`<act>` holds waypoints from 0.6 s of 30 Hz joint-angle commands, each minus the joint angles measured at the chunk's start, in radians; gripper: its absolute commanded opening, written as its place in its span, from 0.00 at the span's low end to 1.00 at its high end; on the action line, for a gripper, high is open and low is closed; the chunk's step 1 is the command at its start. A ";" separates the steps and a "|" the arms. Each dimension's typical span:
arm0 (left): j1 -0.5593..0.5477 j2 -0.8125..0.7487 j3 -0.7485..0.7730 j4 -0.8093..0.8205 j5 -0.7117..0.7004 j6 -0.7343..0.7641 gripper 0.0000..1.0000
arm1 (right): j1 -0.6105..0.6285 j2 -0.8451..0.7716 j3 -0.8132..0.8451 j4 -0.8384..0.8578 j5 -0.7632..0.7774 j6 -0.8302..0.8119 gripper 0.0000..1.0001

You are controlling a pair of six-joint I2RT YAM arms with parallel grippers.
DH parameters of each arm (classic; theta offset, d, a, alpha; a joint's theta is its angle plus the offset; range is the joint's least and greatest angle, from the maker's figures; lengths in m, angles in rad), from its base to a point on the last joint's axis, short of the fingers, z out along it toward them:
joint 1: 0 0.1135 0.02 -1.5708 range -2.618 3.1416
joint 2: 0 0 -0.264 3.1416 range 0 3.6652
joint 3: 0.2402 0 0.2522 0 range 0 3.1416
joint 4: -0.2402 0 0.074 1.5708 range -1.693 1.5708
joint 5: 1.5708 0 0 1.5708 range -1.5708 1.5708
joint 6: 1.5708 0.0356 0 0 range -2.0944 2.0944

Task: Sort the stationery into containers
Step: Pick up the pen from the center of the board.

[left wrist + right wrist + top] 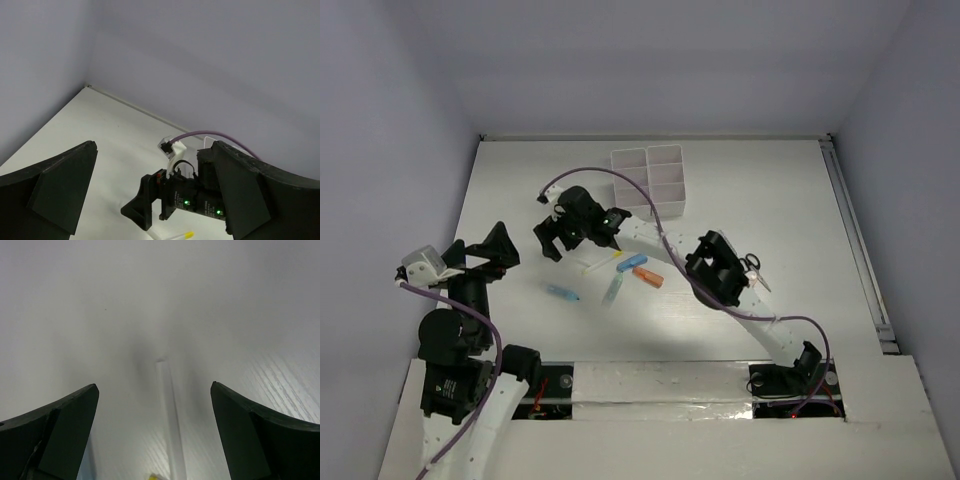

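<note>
Under my right gripper (154, 390), jaws spread, thin pen (167, 410) runs toward 6 o'clock. Risk: round pen rolls aside on closing, slips out. Left gripper (154, 146) spread, empty.

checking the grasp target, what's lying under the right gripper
A thin white pen lies on the table between the fingers of the open right gripper, touching neither, with a yellow bit near its closer end. The fingers cover the table on both sides.
</note>
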 commanded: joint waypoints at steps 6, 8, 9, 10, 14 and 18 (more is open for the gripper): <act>-0.016 -0.020 0.034 0.030 0.006 -0.004 0.99 | 0.045 0.107 0.145 -0.061 0.141 -0.076 0.99; -0.016 -0.025 0.034 0.030 0.009 -0.003 0.99 | 0.055 0.116 0.140 -0.069 0.165 -0.096 0.98; -0.016 -0.025 0.034 0.030 0.009 -0.003 0.99 | 0.066 0.124 0.140 -0.072 0.174 -0.101 0.99; -0.016 -0.026 0.034 0.030 0.008 -0.003 0.99 | 0.066 0.127 0.136 -0.077 0.182 -0.108 0.99; -0.025 -0.029 0.034 0.028 0.006 -0.001 0.99 | 0.088 0.133 0.098 -0.081 0.242 -0.148 0.91; -0.025 -0.031 0.034 0.027 0.008 -0.001 0.99 | 0.088 0.136 0.068 -0.089 0.251 -0.159 0.81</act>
